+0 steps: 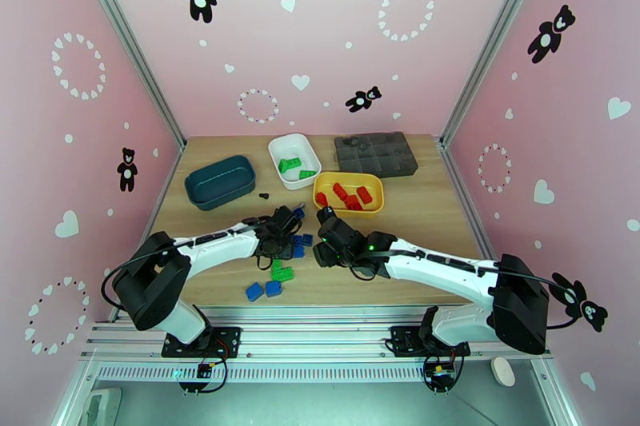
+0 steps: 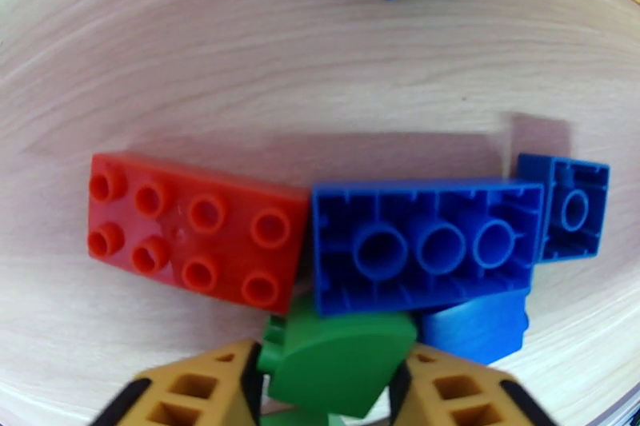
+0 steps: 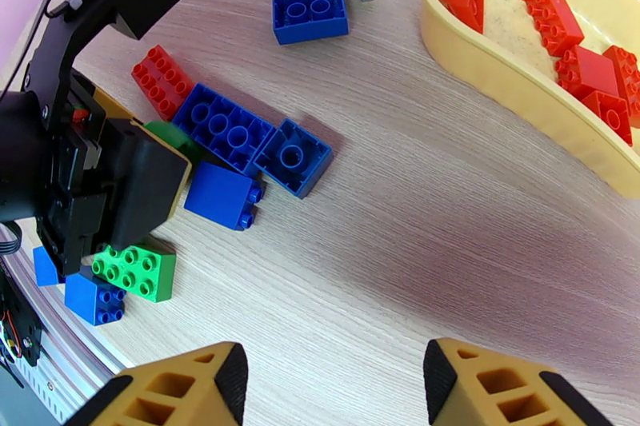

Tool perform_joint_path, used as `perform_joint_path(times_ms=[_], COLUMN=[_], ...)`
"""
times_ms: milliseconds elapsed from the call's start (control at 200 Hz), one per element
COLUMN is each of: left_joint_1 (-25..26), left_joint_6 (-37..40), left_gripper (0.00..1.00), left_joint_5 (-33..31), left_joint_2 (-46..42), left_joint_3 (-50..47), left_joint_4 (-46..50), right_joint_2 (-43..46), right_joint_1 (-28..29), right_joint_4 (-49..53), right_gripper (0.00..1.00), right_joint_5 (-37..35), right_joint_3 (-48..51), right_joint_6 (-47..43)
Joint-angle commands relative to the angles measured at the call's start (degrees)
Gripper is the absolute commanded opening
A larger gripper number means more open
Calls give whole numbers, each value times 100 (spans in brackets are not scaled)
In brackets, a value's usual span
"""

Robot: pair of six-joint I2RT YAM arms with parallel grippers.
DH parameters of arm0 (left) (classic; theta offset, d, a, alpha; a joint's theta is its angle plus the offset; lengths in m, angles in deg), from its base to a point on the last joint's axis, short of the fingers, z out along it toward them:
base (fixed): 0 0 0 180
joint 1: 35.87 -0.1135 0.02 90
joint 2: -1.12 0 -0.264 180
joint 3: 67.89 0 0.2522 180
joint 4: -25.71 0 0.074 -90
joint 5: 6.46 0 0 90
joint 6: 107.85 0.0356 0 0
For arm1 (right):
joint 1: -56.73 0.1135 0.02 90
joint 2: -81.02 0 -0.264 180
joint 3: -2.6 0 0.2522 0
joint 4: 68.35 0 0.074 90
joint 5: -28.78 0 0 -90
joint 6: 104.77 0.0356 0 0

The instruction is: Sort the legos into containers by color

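Now: left pincer (image 2: 328, 368) clamped on green lego (image 2: 344, 348).
Right pincer (image 3: 336, 376): apart, empty.
Advice: lift straight, clear of blue legos (image 2: 424, 244), then carry to white tray (image 1: 290, 146).

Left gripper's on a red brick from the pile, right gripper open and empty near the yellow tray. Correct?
Not quite. The left gripper has a green brick between its fingers, not a red one. The left wrist view shows this, with the red brick lying on the table clear of the fingers. The rest holds: the right gripper is open and empty near the yellow tray.
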Motion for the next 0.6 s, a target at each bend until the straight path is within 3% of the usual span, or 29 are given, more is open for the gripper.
perform_joint_path(times_ms=[0, 385, 596], left_joint_1=[40, -2, -469], left_joint_6=[55, 282, 725], left_gripper=[37, 33, 33], left_joint_5=[-151, -108, -53], left_joint_2=[13, -761, -438], left_joint_3=[164, 708, 1755], left_joint_4=[133, 716, 818], right_joint_2=[143, 107, 103], right_joint_1=[21, -206, -693], right_joint_4=[97, -78, -483], right_gripper=[63, 63, 63], right_joint_5=[-152, -76, 400], right_joint_3=[28, -37, -136], right_joint_6=[25, -70, -58])
